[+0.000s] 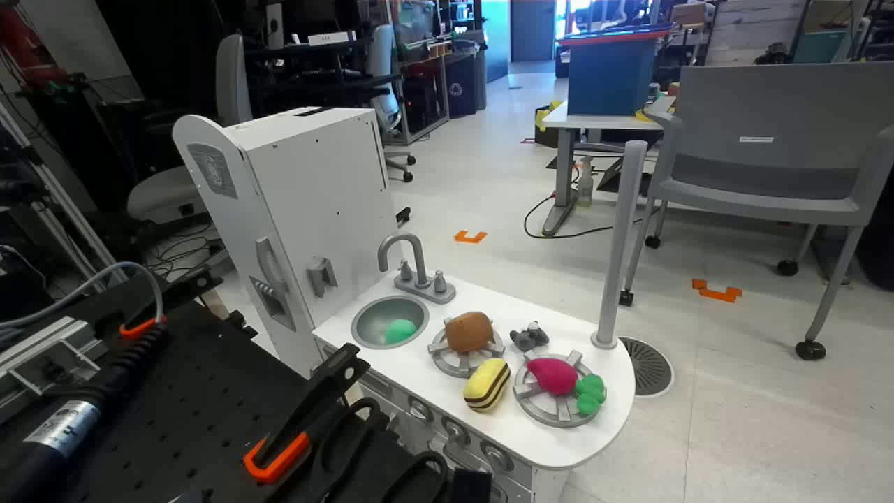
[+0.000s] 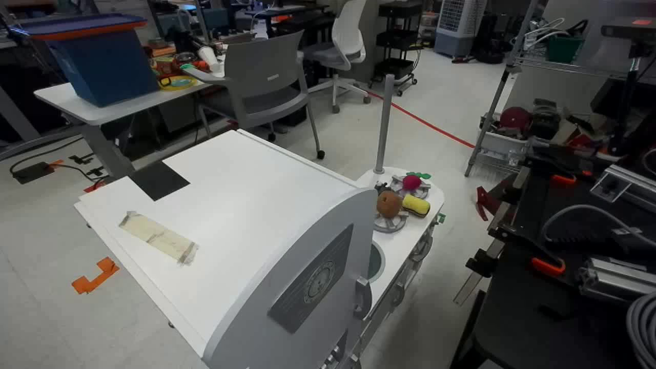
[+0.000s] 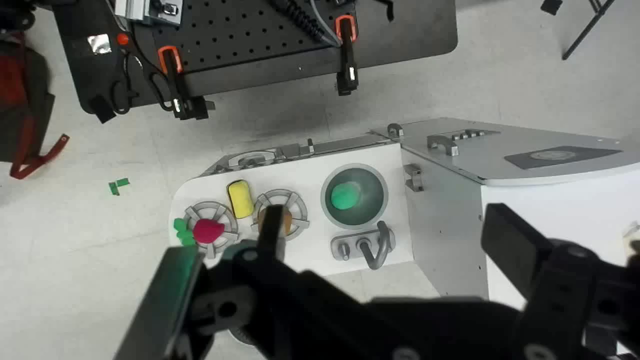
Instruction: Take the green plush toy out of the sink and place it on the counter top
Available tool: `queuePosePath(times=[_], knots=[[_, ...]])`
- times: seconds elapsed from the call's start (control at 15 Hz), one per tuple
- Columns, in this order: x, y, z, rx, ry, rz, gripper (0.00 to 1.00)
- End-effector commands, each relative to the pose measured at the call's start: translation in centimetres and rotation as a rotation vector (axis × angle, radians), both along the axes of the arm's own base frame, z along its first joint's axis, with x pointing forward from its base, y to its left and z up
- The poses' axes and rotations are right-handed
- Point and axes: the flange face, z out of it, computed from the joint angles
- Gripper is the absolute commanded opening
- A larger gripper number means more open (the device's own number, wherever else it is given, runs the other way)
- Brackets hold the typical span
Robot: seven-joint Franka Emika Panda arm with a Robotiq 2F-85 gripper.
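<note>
The green plush toy [image 1: 399,331] lies in the round grey sink [image 1: 355,325] of a white play kitchen. In the wrist view the toy [image 3: 345,195] rests at the left part of the sink bowl [image 3: 370,200]. In an exterior view only part of the sink [image 2: 377,262] shows and the toy is hidden. The white counter top [image 1: 426,370] surrounds the sink and also shows in the wrist view [image 3: 312,250]. My gripper [image 3: 385,225] is open and empty, well above the kitchen, its fingers wide apart. The gripper is out of view in both exterior views.
A grey faucet [image 3: 382,245] stands beside the sink. A tall white cabinet [image 1: 321,202] rises at the sink's side. A brown toy [image 1: 469,332], yellow toy [image 1: 487,384], small grey toy [image 1: 529,337] and magenta toy [image 1: 552,376] lie on the counter and burners. A grey post [image 1: 620,244] stands at the far end.
</note>
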Motion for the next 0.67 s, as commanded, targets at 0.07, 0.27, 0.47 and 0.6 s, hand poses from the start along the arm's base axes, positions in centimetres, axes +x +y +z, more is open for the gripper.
queuePosePath(times=[0.07,0.27,0.47,0.6], knots=[[0.0,0.0,0.2,0.0,-0.002,0.0,1.0],[0.0,0.0,0.2,0.0,-0.002,0.0,1.0],[1.3,-0.4,-1.5,-0.027,-0.023,0.032,1.0],[3.4,-0.7,-4.0,-0.051,-0.046,0.059,1.0]])
